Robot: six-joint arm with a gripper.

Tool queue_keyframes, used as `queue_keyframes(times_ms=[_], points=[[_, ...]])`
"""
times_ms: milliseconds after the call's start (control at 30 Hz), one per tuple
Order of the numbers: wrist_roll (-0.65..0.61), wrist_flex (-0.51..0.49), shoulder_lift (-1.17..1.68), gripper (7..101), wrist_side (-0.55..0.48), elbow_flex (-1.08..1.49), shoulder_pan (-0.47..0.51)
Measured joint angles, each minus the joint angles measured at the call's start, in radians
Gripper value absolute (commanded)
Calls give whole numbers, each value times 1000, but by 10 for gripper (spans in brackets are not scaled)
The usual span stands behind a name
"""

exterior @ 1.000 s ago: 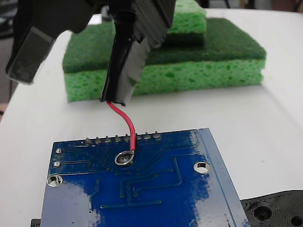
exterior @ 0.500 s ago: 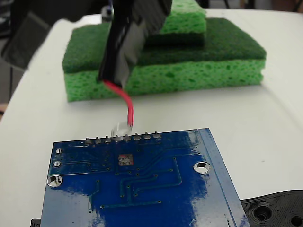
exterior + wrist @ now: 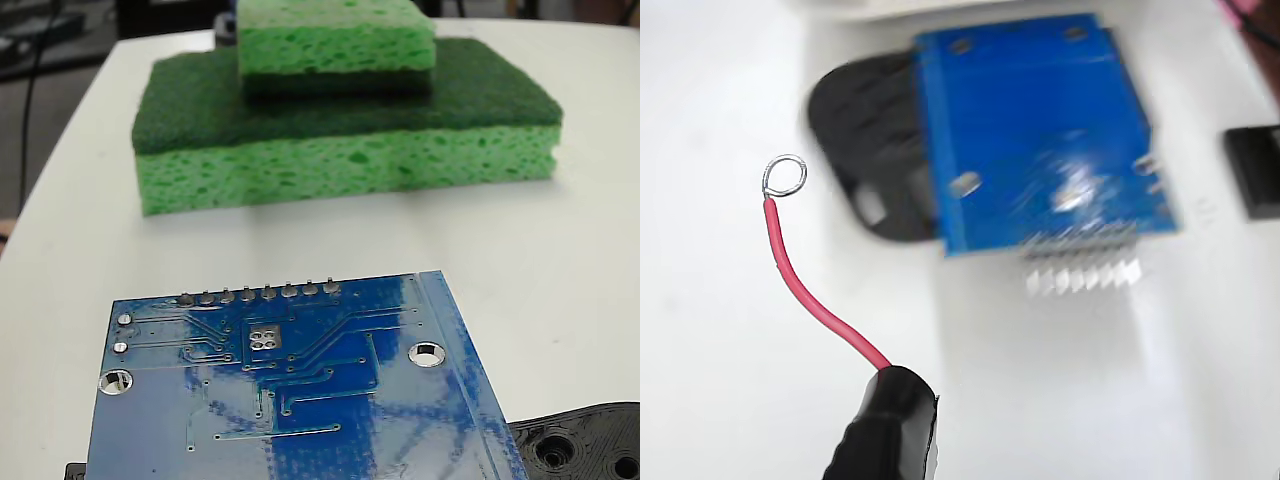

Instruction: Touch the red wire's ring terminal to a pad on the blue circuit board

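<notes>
The blue circuit board [image 3: 330,400] lies flat at the front of the fixed view, with its row of solder points [image 3: 258,294] along the far edge and a small pad cluster [image 3: 262,338] uncovered. No gripper or wire shows in that view. In the wrist view the red wire [image 3: 805,295] curves up out of a black taped gripper finger at the bottom edge, fixed to that finger. Its ring terminal [image 3: 784,177] hangs over white table, left of the blurred blue circuit board [image 3: 1040,130] and clear of it.
Two stacked green sponges [image 3: 340,150] stand behind the board. A black plastic plate with holes [image 3: 585,445] sits at the board's right front corner and shows in the wrist view as the black plate [image 3: 865,150]. A small black block [image 3: 1255,170] lies at the right.
The gripper lifted the ring terminal off the board's pad cluster, rose up and back, and has left the fixed view. The board has not moved.
</notes>
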Motion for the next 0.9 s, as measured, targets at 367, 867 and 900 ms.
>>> queue_keyframes(times_ms=[367,867,900], points=[[-58,206,500,1003,-67,212,-8],[-98,298,499,1003,-26,232,-91],[-94,296,499,1003,-20,235,-94]])
